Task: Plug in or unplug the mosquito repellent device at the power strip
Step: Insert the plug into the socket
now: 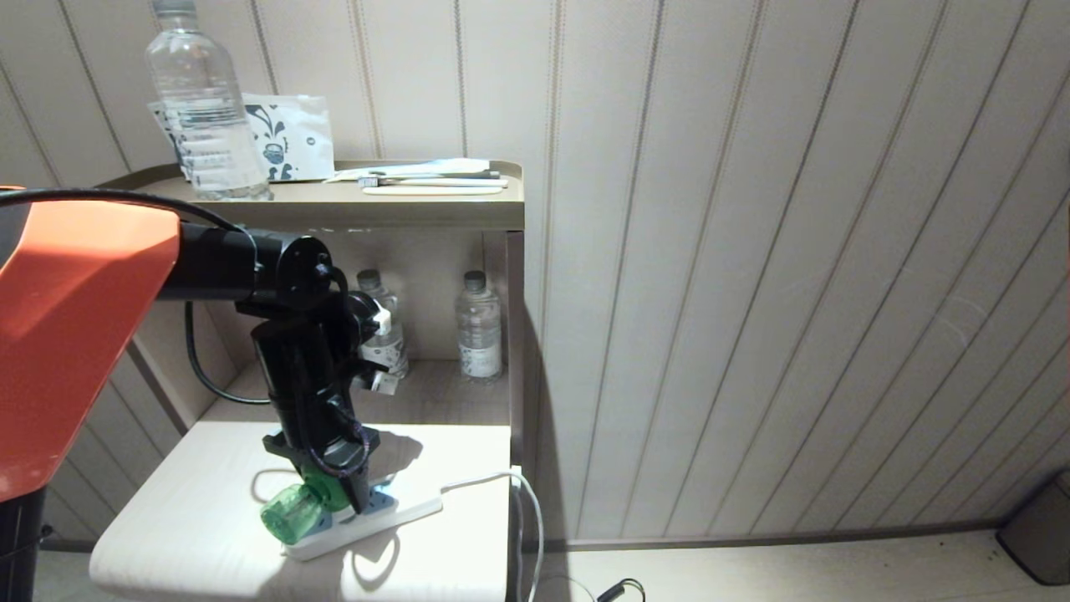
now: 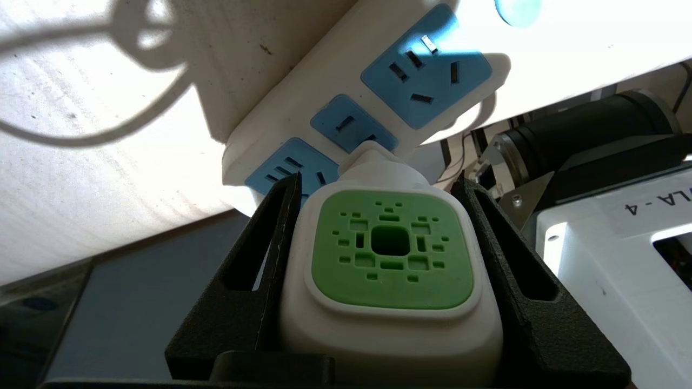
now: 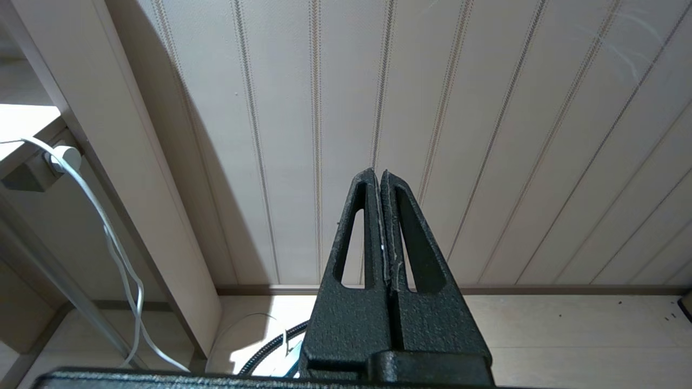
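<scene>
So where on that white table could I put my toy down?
The white table is bare on its left side, from the power strip out to the left edge, and along the front below the strip. It is crowded at the middle right, where the left gripper holds the mosquito repellent device at the strip.

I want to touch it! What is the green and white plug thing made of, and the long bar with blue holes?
The plug thing looks like smooth, hard plastic, slightly shiny; its green bottle is see-through, maybe plastic. The long bar looks like glossy white plastic with matte blue sockets.
</scene>
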Motion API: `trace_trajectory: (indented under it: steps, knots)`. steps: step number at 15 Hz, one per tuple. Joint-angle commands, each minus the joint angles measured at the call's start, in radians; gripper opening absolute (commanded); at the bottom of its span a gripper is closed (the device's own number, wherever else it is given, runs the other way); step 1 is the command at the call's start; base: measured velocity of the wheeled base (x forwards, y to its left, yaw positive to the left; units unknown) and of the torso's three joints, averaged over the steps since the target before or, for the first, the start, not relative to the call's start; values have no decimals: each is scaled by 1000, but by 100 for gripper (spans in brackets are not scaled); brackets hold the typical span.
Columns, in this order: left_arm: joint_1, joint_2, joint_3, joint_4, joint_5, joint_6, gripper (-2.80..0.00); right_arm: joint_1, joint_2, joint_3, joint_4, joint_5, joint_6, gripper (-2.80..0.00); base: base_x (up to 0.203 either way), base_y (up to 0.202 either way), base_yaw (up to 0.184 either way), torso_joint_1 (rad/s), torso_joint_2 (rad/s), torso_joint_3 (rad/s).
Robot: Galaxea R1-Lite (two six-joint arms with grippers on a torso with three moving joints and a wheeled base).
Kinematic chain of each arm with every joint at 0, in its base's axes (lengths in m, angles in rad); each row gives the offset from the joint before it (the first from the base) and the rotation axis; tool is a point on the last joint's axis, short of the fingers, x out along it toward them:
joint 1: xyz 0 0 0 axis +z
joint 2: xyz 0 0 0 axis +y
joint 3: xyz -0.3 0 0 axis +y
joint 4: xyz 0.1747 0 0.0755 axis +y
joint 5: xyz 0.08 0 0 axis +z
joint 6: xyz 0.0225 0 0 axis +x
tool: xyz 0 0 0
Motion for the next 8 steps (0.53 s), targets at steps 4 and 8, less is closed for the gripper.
trace_trajectory:
  steps: [4,8]
  knots:
    - [2,6,-20,7,4,3,-280,0,0,0,0,0,0,-280,0,0,0,0,0,0]
    - [0,-21,-39,15,-2,3,-280,1,0,0,0,0,0,-280,0,0,0,0,0,0]
